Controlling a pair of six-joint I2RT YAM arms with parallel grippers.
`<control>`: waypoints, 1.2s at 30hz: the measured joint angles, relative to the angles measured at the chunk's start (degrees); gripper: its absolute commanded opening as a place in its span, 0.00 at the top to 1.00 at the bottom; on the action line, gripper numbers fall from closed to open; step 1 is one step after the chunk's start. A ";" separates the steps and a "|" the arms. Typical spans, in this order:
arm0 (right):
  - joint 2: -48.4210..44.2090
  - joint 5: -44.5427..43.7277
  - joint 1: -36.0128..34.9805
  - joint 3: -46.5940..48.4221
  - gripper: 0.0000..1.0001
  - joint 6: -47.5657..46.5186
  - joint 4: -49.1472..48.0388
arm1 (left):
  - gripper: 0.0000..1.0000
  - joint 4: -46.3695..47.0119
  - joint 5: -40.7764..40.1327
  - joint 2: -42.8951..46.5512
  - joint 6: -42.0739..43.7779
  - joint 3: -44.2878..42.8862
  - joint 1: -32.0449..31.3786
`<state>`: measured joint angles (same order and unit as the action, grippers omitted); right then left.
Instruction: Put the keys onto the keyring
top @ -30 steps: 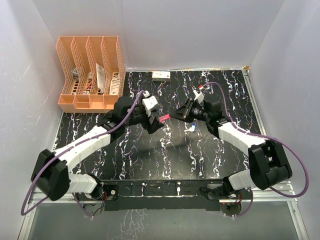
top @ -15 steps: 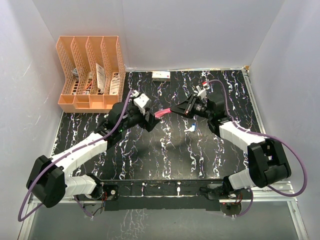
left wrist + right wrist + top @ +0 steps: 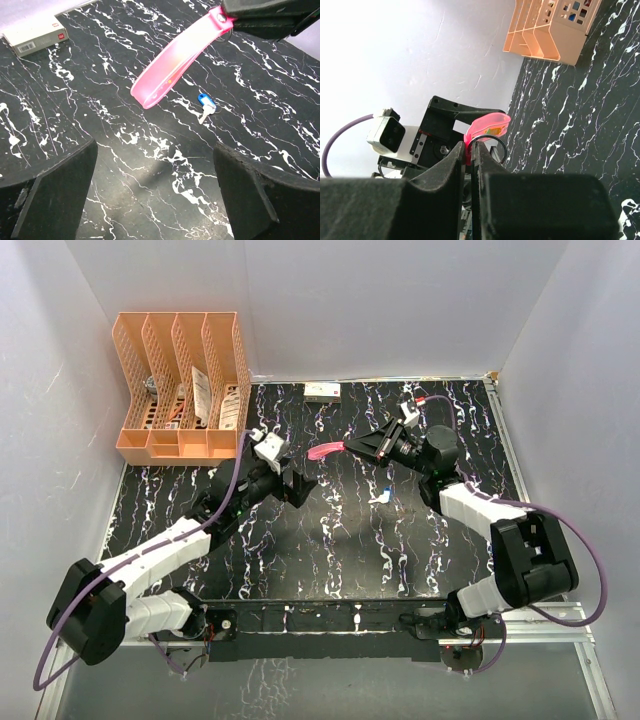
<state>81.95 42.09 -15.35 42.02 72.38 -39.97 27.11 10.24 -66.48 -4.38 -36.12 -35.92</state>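
Observation:
The keyring is a pink-red strap (image 3: pixel 328 450) with a thin ring (image 3: pixel 496 145) at one end. My right gripper (image 3: pixel 349 448) is shut on the ring end (image 3: pixel 470 146) and holds it in the air, the strap (image 3: pixel 175 57) pointing towards the left arm. On the table below lie the keys (image 3: pixel 383 494): one has a blue head (image 3: pixel 202 98) and a whitish-silver one (image 3: pixel 205 116) touches it. Left of the strap and apart from it, my left gripper (image 3: pixel 303 487) is wide open with only bare table between its fingers (image 3: pixel 55 195).
An orange file rack (image 3: pixel 185 380) stands at the back left corner, also visible in the right wrist view (image 3: pixel 545 30). A small white box (image 3: pixel 322 391) lies at the back edge (image 3: pixel 32 35). White walls close in the black marbled table (image 3: pixel 330 560).
The right gripper has lifted the strap up and towards the back. The left arm has drawn back to the left, away from the strap, and its jaws have widened.

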 measured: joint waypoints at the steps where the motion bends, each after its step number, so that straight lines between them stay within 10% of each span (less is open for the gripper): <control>1: 0.52 0.09 0.07 -0.39 1.00 0.96 -1.36 | 0.01 0.61 -0.09 0.33 -0.35 0.37 0.00; 36: 5.53 -0.42 0.66 -5.40 1.00 17.99 -23.43 | 0.01 9.07 1.57 0.13 -3.82 3.43 0.00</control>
<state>87.48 41.67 -14.70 36.62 90.37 -63.40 36.18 11.81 -66.35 -8.21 -32.69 -35.92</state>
